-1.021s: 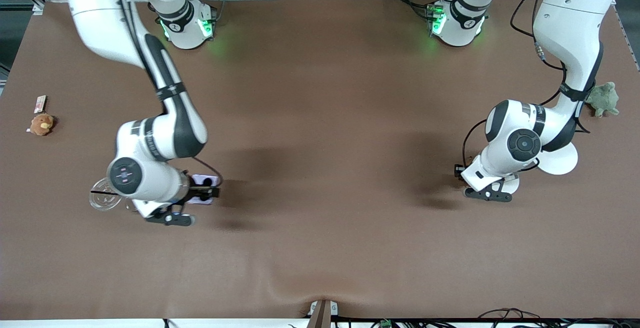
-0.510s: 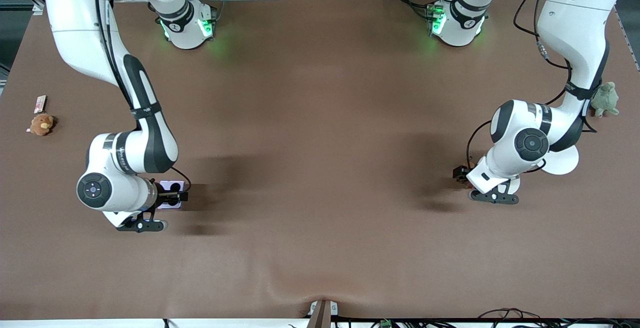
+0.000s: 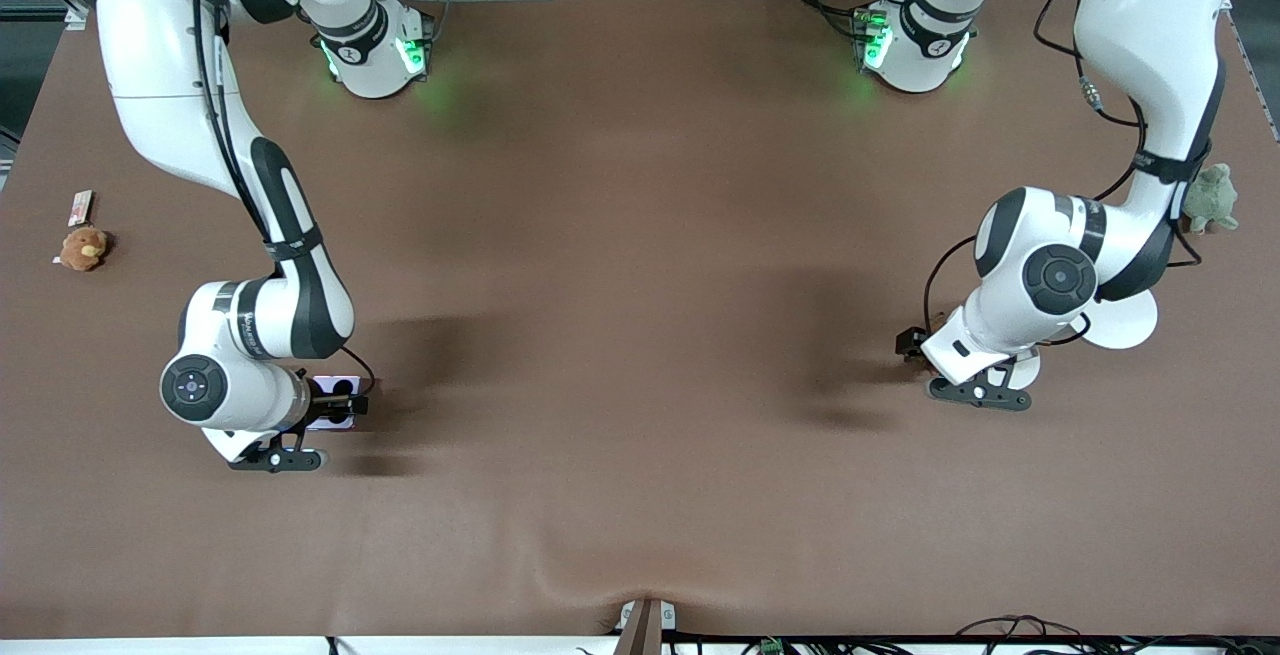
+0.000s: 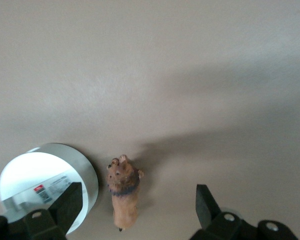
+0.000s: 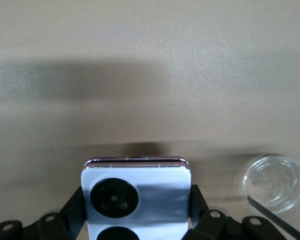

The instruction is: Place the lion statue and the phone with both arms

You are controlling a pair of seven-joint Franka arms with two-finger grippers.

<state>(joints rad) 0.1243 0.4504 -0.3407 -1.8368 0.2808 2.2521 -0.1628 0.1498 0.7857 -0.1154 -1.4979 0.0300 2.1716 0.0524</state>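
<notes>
The lion statue [image 4: 124, 192], a small orange-brown figurine, lies on the brown table beside a white round container [image 4: 45, 182]. My left gripper [image 4: 138, 207] is open well above it, one finger on each side and neither touching. In the front view the left gripper [image 3: 915, 355] is raised over the left arm's end of the table, with the lion hidden under the hand. My right gripper [image 5: 136, 210] is shut on the pale lavender phone [image 5: 155, 195], whose two black camera circles face the wrist camera. It holds the phone [image 3: 335, 382] low over the table at the right arm's end, the right gripper [image 3: 340, 405] pointing almost straight down.
A clear round cup [image 5: 272, 182] stands close to the phone. White round dishes [image 3: 1120, 317] sit under the left arm. A green plush turtle [image 3: 1208, 197] lies at the left arm's end. A brown plush toy [image 3: 83, 248] and a small packet [image 3: 80, 205] lie at the right arm's end.
My left gripper has opened and let go of the lion statue. The right arm has carried the phone toward its own end of the table and a little lower.
</notes>
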